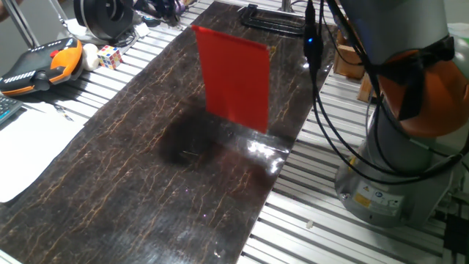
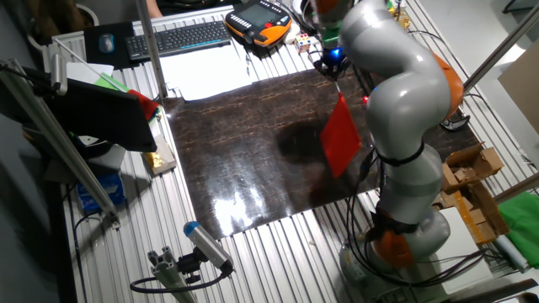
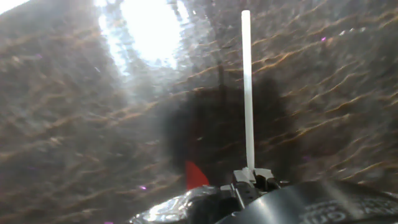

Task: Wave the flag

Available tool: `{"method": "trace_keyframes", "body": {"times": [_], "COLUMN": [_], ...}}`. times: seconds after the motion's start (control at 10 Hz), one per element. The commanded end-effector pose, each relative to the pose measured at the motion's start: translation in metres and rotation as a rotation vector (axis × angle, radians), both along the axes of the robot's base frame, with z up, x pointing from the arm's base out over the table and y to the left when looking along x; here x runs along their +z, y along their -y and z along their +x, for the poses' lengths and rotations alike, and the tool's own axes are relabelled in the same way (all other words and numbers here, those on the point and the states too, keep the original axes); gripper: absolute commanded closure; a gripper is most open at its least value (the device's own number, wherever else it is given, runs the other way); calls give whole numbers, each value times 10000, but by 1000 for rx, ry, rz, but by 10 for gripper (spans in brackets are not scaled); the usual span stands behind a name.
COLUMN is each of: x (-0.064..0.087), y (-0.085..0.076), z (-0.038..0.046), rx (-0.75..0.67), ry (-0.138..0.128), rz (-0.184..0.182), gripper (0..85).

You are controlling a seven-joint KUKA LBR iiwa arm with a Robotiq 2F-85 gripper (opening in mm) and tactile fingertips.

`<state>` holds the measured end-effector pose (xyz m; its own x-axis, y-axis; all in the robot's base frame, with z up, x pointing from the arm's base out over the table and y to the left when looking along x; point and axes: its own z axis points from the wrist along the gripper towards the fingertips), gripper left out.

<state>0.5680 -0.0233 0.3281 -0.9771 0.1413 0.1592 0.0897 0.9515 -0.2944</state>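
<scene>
The flag [image 1: 234, 77] is a plain bright-red sheet that hangs in the air above the dark marbled board [image 1: 146, 183]. Its shadow falls on the board below. In the other fixed view the flag [image 2: 340, 137] hangs just under my gripper [image 2: 333, 71], beside the arm. In the hand view the flag's thin white stick [image 3: 248, 93] runs straight out from my gripper [image 3: 252, 177], and a red corner of the sheet [image 3: 196, 177] shows to its left. The gripper is shut on the stick. The gripper is at the top edge in the one fixed view.
An orange teach pendant [image 1: 37, 66], a puzzle cube [image 1: 110, 56] and white paper [image 1: 29, 147] lie left of the board. A black clamp [image 1: 267, 18] lies at its far end. The arm's base [image 1: 396, 169] and cables stand to the right. A keyboard [image 2: 181, 38] sits at the back.
</scene>
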Motion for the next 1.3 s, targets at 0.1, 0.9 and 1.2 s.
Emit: {"method": "trace_keyframes", "body": {"times": [0.1, 0.9, 1.2], "x": [-3, -9, -10], "y": [-6, -3, -8], "z": [0, 1, 0], "rx": [485, 584, 592], "ry": [-1, -26, -24], "rz": [-101, -262, -300], "gripper": [843, 843, 843]}}
